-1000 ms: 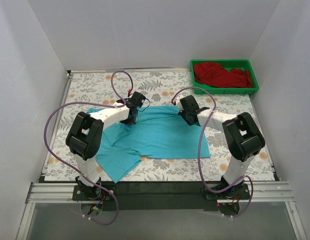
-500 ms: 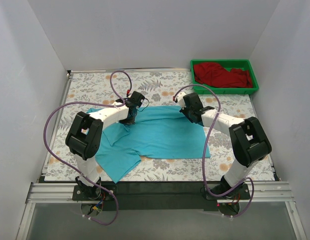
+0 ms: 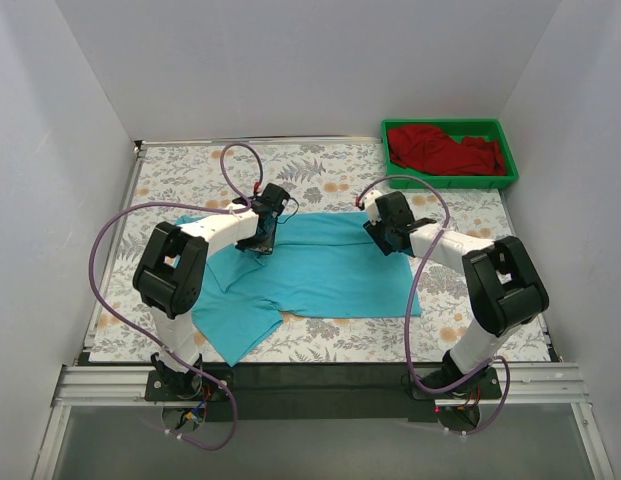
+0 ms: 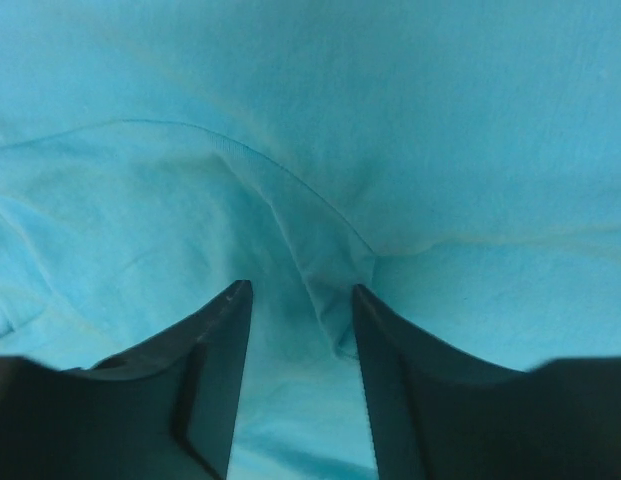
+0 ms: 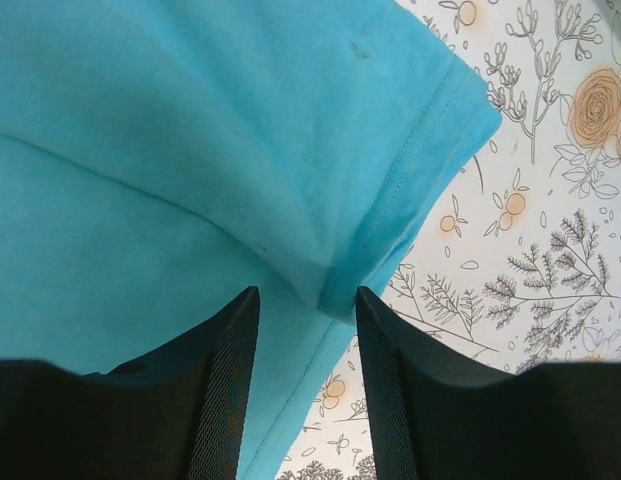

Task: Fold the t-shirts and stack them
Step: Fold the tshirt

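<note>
Left gripper (image 4: pixel 295 292): jaws parted, straddling a raised crease of the turquoise t-shirt (image 4: pixel 320 120) spread flat beneath it, crease unclamped. Right gripper (image 5: pixel 305 295): jaws likewise parted over a fold at the shirt's hemmed edge, with the floral table (image 5: pixel 550 220) just beside. The dark red t-shirt (image 3: pixel 445 150) lies in the green tray (image 3: pixel 450 182), well beyond the right gripper.

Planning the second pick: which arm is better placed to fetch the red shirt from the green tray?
Right, likely: the red shirt lies in the green tray at the far right corner, nearer the right fingers; the left fingers are across the turquoise shirt.
</note>
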Motion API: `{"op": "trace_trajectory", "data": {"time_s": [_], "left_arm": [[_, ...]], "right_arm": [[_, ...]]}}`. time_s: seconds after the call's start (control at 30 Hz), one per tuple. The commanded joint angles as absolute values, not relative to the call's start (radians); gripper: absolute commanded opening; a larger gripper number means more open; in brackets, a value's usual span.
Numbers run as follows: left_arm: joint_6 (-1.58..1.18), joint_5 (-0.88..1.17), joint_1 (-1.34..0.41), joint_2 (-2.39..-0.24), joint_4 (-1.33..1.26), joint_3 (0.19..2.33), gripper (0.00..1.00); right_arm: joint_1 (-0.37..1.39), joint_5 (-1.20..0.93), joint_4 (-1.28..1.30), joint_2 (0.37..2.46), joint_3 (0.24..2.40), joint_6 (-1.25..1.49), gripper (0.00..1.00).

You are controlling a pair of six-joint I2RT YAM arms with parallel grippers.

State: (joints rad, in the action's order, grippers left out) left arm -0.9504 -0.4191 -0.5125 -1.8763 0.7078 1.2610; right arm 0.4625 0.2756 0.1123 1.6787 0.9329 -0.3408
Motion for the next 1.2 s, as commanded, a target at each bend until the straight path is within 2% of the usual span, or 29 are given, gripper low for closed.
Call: {"op": "trace_trajectory", "data": {"time_s": [0.0, 0.03, 0.07, 0.17, 0.33, 0.57, 0.77, 1.17], "left_arm": [[-0.977, -0.408, -0.508, -1.819, 0.716, 1.310, 0.45], [-0.991, -0.407, -0.505, -1.810, 0.716, 1.318, 0.48], [-1.000, -0.403, -0.497, -1.789, 0.716, 1.322, 0.58], [-1.045, -0.353, -0.450, -1.729, 0.689, 1.316, 0.65], [-1.132, -0.247, -0.336, -1.634, 0.595, 1.238, 0.65], [-1.209, -0.186, -0.164, -1.623, 0.473, 1.108, 0.63], [-1.230, -0.176, -0.100, -1.663, 0.433, 1.029, 0.62], [-1.256, -0.216, -0.017, -1.724, 0.480, 1.003, 0.62]], "right_arm": [[0.427, 0.233, 0.110, 1.605, 0.956, -0.244, 0.43], [0.393, 0.201, 0.112, 1.597, 0.960, -0.223, 0.43], [0.373, 0.180, 0.115, 1.588, 0.962, -0.175, 0.43], [0.293, 0.074, 0.115, 1.556, 0.957, -0.089, 0.42], [0.215, -0.061, 0.106, 1.565, 0.960, 0.046, 0.39], [0.195, -0.107, 0.084, 1.652, 0.986, 0.107, 0.31], [0.183, -0.086, 0.077, 1.710, 0.980, 0.121, 0.25], [0.071, 0.021, 0.109, 1.724, 0.936, 0.155, 0.23]]}}
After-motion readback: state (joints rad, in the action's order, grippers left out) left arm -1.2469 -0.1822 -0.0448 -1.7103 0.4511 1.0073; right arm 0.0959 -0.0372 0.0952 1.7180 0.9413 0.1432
